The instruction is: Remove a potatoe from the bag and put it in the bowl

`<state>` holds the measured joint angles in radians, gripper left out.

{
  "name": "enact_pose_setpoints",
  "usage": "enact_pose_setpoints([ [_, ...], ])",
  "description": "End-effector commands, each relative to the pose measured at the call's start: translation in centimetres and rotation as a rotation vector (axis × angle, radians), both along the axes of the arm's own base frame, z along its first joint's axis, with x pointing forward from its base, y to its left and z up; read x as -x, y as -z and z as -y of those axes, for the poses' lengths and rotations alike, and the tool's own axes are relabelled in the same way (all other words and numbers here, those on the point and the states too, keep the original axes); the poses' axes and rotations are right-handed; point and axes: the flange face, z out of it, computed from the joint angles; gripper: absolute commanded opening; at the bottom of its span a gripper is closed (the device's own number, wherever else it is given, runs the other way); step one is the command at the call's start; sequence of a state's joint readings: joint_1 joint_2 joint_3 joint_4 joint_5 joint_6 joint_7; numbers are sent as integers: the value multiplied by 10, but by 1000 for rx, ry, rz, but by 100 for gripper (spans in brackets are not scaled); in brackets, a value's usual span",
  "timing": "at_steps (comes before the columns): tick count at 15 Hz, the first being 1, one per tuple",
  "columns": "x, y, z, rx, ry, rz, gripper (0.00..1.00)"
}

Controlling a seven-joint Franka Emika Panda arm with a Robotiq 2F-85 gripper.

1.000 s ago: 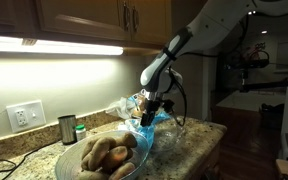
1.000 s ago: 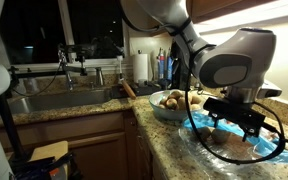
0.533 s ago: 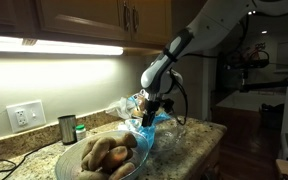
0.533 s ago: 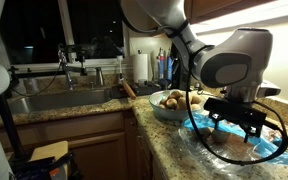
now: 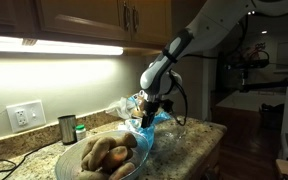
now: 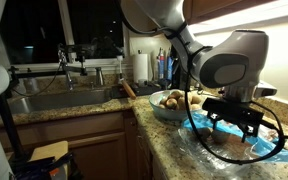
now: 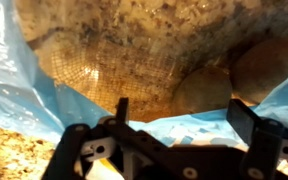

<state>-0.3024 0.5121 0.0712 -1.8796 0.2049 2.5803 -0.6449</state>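
A clear glass bowl (image 5: pixel 74 165) with several potatoes (image 5: pixel 102 155) stands on the granite counter; it also shows in an exterior view (image 6: pixel 162 112). A blue plastic bag (image 5: pixel 147 128) lies beside it, seen too in an exterior view (image 6: pixel 274 148). My gripper (image 5: pixel 150 106) hangs just over the bag's mouth, fingers open and empty (image 6: pixel 236 122). In the wrist view the open fingers (image 7: pixel 180 112) straddle the blue bag edge (image 7: pixel 14 85), with potatoes (image 7: pixel 206 88) inside on the netting.
A small dark cup (image 5: pixel 67 129) and green item (image 5: pixel 80 130) stand by the wall outlet. A sink (image 6: pixel 54 102) with faucet, a paper towel roll (image 6: pixel 140 67) and utensils sit at the counter's far end. The counter edge drops near the bag.
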Motion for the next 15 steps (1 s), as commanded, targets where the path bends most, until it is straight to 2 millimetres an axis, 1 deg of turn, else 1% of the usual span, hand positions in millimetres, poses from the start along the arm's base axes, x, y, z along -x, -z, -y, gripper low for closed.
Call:
enact_pose_setpoints([
  [1, -3, 1, -3, 5, 5, -25, 100],
  [9, -6, 2, -8, 3, -9, -29, 100],
  [15, -10, 0, -13, 3, -21, -22, 100],
])
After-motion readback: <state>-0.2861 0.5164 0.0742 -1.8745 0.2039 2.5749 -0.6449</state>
